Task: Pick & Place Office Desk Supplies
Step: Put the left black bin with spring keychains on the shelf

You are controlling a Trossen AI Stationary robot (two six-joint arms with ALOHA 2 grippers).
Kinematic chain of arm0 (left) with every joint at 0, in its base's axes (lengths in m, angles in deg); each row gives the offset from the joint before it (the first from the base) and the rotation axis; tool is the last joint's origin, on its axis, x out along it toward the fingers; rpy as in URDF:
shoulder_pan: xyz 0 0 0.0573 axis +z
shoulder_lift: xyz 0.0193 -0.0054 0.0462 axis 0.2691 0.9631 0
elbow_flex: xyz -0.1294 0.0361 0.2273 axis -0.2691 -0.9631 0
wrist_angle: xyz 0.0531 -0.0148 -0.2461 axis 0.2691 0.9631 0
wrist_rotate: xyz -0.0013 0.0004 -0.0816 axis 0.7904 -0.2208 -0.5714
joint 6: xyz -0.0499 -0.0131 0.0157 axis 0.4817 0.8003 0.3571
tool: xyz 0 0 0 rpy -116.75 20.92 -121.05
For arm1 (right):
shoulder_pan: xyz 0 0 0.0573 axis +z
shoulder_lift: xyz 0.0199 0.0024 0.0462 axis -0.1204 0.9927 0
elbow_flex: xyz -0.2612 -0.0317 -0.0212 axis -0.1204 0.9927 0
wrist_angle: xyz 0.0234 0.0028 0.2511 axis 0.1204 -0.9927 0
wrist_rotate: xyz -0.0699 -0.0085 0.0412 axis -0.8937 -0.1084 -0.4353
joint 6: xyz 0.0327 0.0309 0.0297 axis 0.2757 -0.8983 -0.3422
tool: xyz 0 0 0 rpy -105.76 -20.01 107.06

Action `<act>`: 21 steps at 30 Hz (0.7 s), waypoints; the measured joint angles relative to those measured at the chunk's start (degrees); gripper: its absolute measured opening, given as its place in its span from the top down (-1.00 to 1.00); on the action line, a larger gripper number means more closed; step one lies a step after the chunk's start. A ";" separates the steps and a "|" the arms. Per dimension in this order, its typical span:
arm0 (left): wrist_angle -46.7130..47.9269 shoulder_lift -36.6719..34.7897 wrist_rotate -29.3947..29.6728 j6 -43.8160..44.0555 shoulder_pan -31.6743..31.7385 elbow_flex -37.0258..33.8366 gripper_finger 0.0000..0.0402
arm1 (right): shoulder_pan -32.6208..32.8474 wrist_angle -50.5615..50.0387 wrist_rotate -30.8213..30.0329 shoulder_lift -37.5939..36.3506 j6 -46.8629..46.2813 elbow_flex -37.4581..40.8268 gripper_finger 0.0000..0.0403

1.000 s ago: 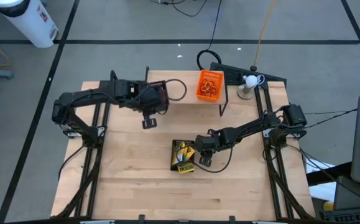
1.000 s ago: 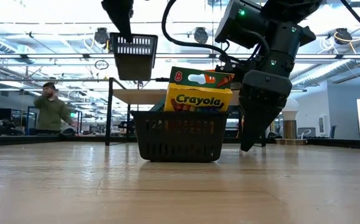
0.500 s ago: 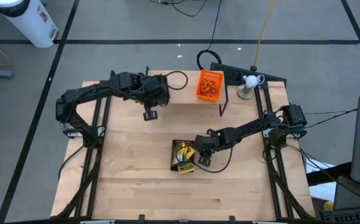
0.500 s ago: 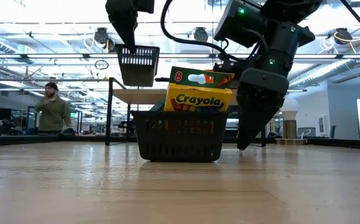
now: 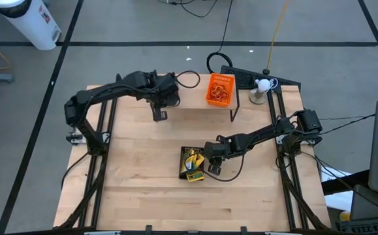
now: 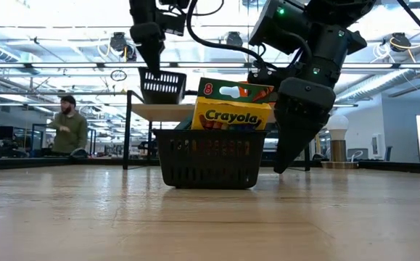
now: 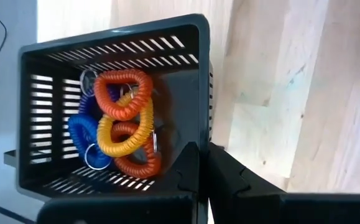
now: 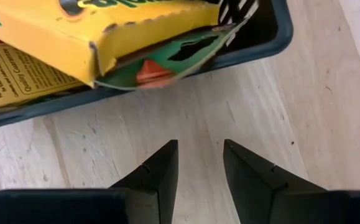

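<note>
High view shows the counter with the left pincer near its far edge, holding a small black mesh tray by one wall on the wooden shelf where the orange tray stands, the fingers closed on that wall. My worry is that this grip is only on a thin rim, so the tray could tilt or slip if it is moved, and the coiled bands inside (orange, yellow, blue, purple) could then fall out on the wood.

Near the middle of the counter, the second black tray rests flat, with yellow-and-green crayon boxes standing up over its rim; one box has a torn open flap. The right pincer is just beside this tray, fingers apart and holding nothing, close enough that a careless move could push the tray.
</note>
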 joint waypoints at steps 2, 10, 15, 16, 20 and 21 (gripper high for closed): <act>0.47 0.27 0.00 -0.24 0.47 -0.02 0.97 | 0.00 0.00 0.00 0.00 0.00 0.00 0.42; 0.32 0.69 0.30 -1.54 1.03 0.00 0.89 | 0.00 -0.15 0.00 0.00 0.00 0.00 0.42; 0.34 0.68 0.48 -1.42 1.36 0.00 0.79 | 0.00 -0.14 0.00 0.00 0.00 0.00 0.42; 0.36 0.68 0.48 -1.42 1.37 0.00 0.78 | 0.00 -0.13 0.00 0.00 0.00 0.00 0.42; 0.32 0.68 -0.23 -1.49 1.37 0.00 0.77 | 0.00 -0.13 0.00 0.00 0.00 0.00 0.42; 0.34 0.68 -0.84 -1.49 1.37 0.00 0.77 | 0.00 -0.13 0.00 0.00 0.00 0.00 0.42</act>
